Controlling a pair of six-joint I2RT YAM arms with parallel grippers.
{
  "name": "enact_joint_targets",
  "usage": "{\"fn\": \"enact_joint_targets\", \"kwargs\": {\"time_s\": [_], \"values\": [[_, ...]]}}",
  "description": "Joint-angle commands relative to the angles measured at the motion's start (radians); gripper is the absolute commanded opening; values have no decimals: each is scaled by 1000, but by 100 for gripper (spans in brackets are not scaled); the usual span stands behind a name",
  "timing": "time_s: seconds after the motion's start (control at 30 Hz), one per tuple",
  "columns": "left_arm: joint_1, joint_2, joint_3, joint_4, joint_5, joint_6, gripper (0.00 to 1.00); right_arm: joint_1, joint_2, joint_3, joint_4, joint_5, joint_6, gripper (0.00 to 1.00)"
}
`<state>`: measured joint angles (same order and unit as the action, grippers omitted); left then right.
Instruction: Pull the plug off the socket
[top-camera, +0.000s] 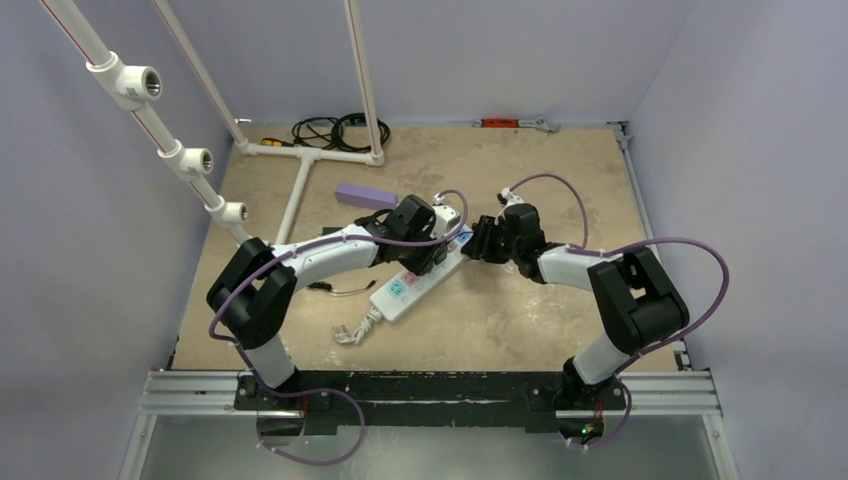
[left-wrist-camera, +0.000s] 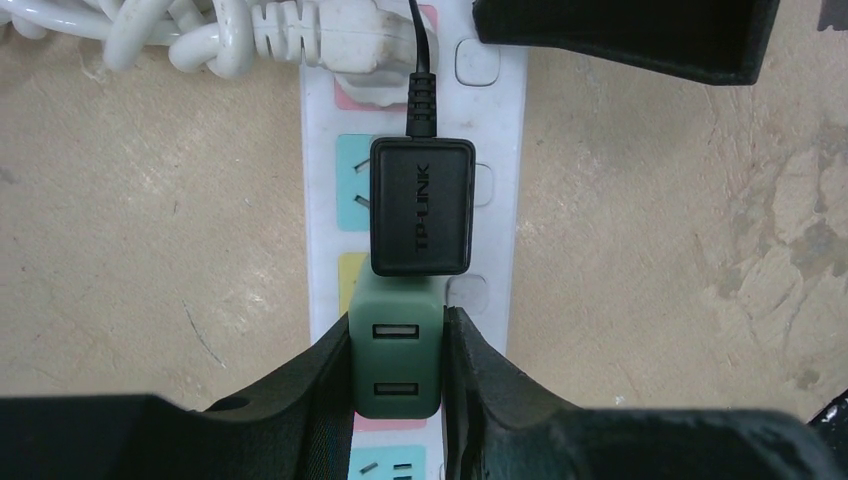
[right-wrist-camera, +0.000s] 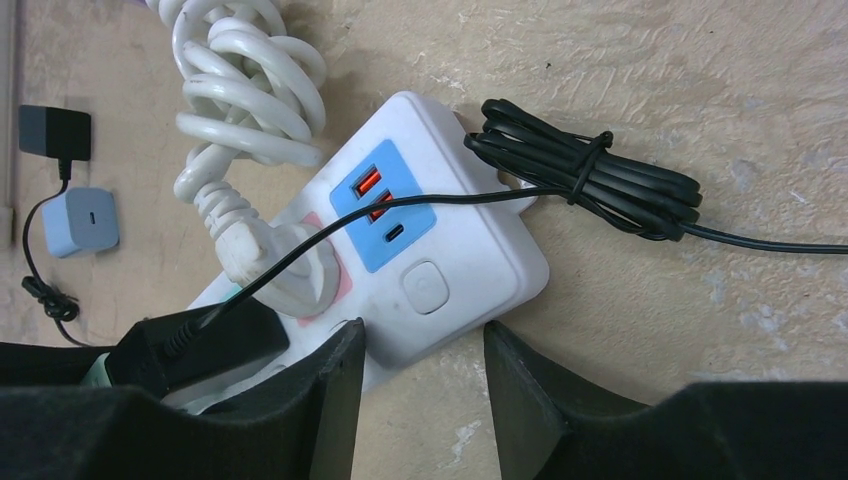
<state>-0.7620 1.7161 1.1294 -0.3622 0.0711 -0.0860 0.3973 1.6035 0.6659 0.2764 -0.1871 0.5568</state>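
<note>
Socket (right-wrist-camera: 470, 235) is lying at an angle around mid-desk (top-camera: 550, 310), with its white cord (right-wrist-camera: 250, 90) bunching up toward the near edge. Left end effector (left-wrist-camera: 397, 322) is clamping the green plug (left-wrist-camera: 395, 372), which is sitting in the strip. A black adapter (left-wrist-camera: 420, 205) is butting right up against it. Right end effector (right-wrist-camera: 422, 335) is hanging part-open by the socket's USB end; can't tell if it's touching. A tied black cable (right-wrist-camera: 590, 180) is lying there too, and a purple box (top-camera: 365, 194) is sitting farther back.

The top external view looks steeply down from above and behind the black arm bases (top-camera: 270, 388), taking in the whole tan table (top-camera: 560, 330). Both wrist views look down from close by onto the long white plastic power strip (left-wrist-camera: 505, 250), which all three views share.
</note>
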Motion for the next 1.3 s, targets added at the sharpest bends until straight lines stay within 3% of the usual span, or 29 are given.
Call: {"fn": "enact_joint_targets", "kwargs": {"time_s": [0.0, 0.23, 0.53, 0.93, 1.27], "values": [[-11, -51, -14, -47, -159, 16, 0, -4, 32, 3, -66, 35, -38, 48], [-84, -49, -22, -63, -331, 43, 0, -3, 33, 4, -68, 33, -38, 47], [-107, -52, -22, -72, -402, 54, 0, -4, 39, 7, -69, 32, -38, 47], [-29, -49, 1, -78, -116, 40, 0, -4, 42, 9, -71, 31, -40, 46], [34, -51, 12, -91, -1, 28, 0, -4, 51, 12, -72, 28, -41, 46]]}}
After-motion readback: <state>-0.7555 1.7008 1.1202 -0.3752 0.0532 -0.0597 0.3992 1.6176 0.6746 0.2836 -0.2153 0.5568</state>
